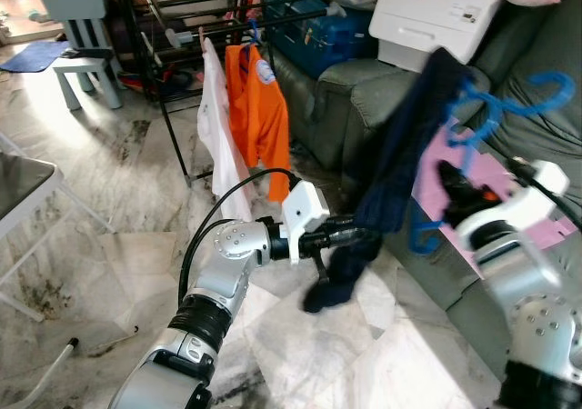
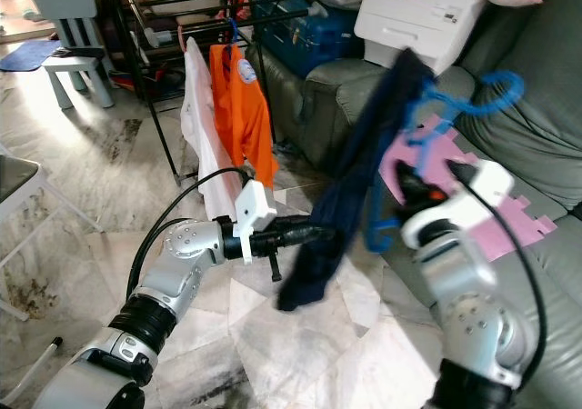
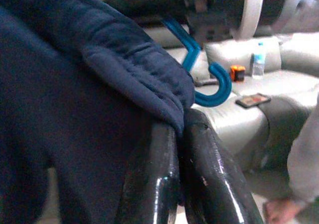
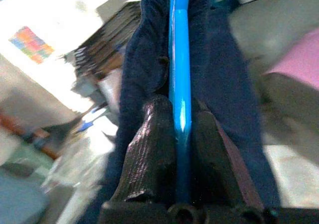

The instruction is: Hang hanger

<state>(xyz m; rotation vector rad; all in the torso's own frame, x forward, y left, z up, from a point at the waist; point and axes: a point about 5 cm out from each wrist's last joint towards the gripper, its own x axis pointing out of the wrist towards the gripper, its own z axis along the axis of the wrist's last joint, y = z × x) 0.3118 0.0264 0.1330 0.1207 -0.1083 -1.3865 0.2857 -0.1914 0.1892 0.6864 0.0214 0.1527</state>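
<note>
Right gripper (image 4: 182,122) clamps blue hanger (image 1: 509,109) at right of frame; left gripper (image 3: 187,159) pinches navy garment (image 1: 400,164) centre-frame, likely steadying it for the drying rack (image 1: 173,27), upper left.

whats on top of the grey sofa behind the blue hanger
On the grey sofa lie a pink foam mat, a white printer and blue crates. The dark blue garment hangs in front of the sofa.
</note>
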